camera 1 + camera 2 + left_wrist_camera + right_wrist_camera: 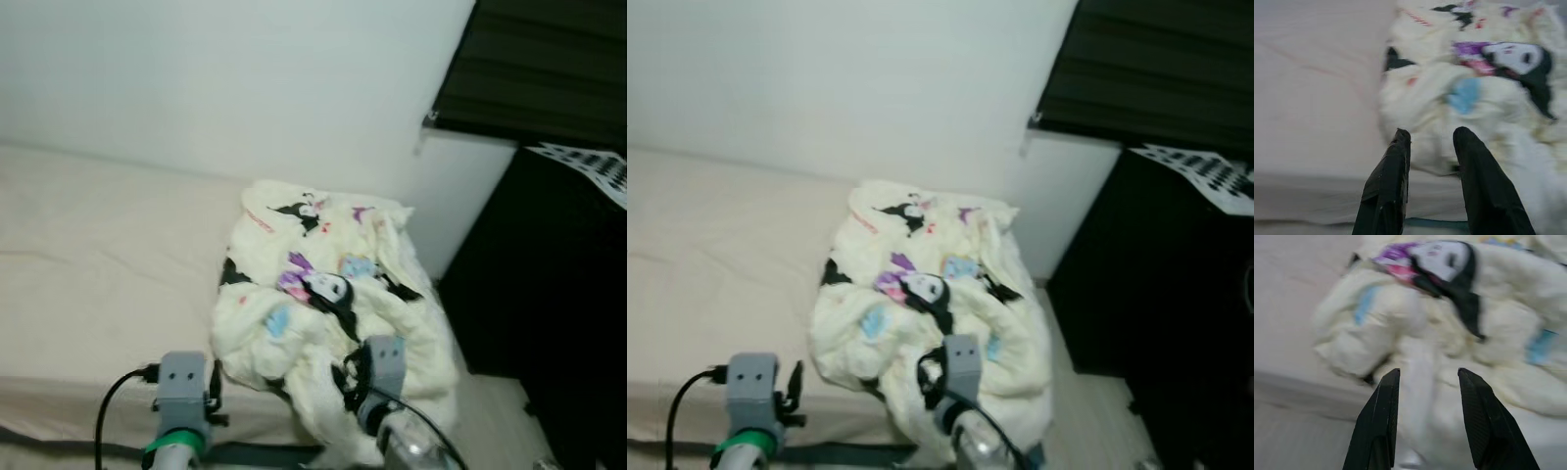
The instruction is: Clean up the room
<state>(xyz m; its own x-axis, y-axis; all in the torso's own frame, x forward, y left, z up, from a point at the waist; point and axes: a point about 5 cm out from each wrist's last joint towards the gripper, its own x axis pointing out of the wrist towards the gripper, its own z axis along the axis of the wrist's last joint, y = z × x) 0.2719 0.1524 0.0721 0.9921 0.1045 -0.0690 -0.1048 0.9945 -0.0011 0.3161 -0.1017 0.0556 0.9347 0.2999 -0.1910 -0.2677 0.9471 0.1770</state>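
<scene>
Faced a long bed (88, 264) under a pale cream sheet, pushed against a plain white wall (245, 78). Stood beside a tall black cabinet (549, 294) on the robot's right, with a checkered board (593, 168) lying on its top.

Lay crumpled at the right end of the bed: a cream blanket (328, 313) printed with black-haired cartoon figures and small purple, blue and pink patches. Spilled over the near edge of the mattress, one fold hanging down toward the floor.

Reached in low at the near edge of the bed, just left of the heap: the left gripper (1430, 142). Held its two black fingers (1391, 181) parted by a moderate gap, tips pointed at the blanket's near left edge, grasping nothing. Could not tell whether the tips touched the cloth.

Hovered further right, over the hanging fold: the right gripper (1427, 377). Spread its fingers (1481, 426) somewhat wider, with the drooping cream fold lying between them but not pinched. Showed blur across both wrist views.
</scene>
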